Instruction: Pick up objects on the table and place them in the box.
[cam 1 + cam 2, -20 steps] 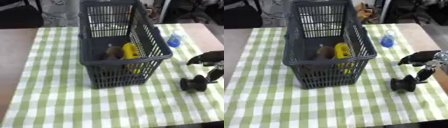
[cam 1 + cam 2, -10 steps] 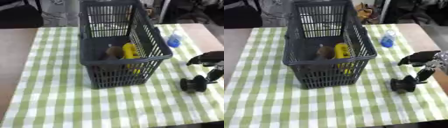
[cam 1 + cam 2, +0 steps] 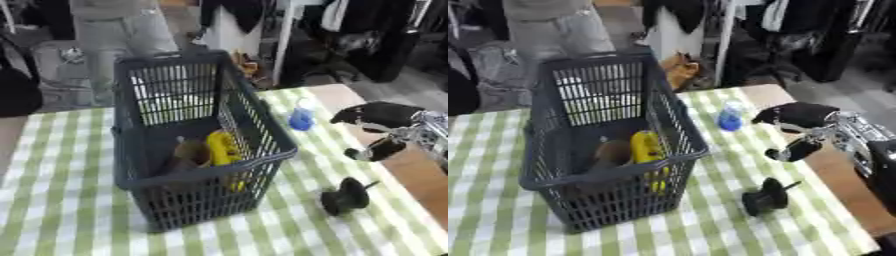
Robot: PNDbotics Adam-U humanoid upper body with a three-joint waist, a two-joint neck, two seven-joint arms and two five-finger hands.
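A dark grey plastic basket stands on the green-and-white checked cloth. Inside it lie a yellow banana-like object and a brown object. A small blue bottle stands on the cloth right of the basket. A black round object with a short stem lies near the cloth's right edge. My right hand hovers above and beyond this black object, fingers and thumb spread, holding nothing. The left hand shows in neither view.
The checked cloth covers most of the table, and bare wood shows along the right edge. Beyond the far edge are a person's legs, bags and dark hanging clothes.
The whole picture has shifted, so the camera moved. My right hand stays open and now stands a little further above the black round object. Basket and bottle keep their places.
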